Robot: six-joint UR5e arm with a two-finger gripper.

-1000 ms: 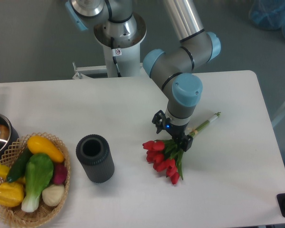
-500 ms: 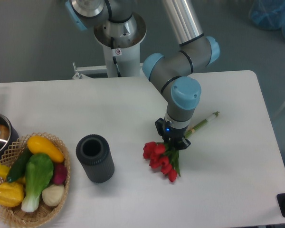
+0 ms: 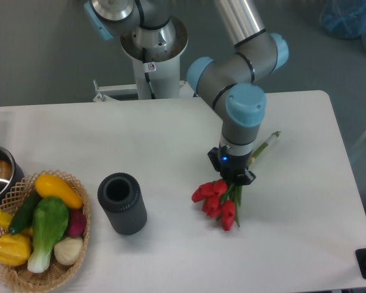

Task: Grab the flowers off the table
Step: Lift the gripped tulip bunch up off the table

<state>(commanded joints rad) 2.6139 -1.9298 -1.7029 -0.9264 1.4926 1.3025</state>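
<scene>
1 bunch of flowers [image 3: 219,200] sits clamped at the stems in the fingers [image 3: 234,176], blooms drooping close over the table [image 3: 305,201] right of the dark cylinder [image 3: 122,203]; grasp looks made, clear lift left, contact with the surface unclear.

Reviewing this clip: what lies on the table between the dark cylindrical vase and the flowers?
Nothing: in the fixed camera view, only bare white table separates the dark vase from the flowers, which sit under the gripper.
</scene>
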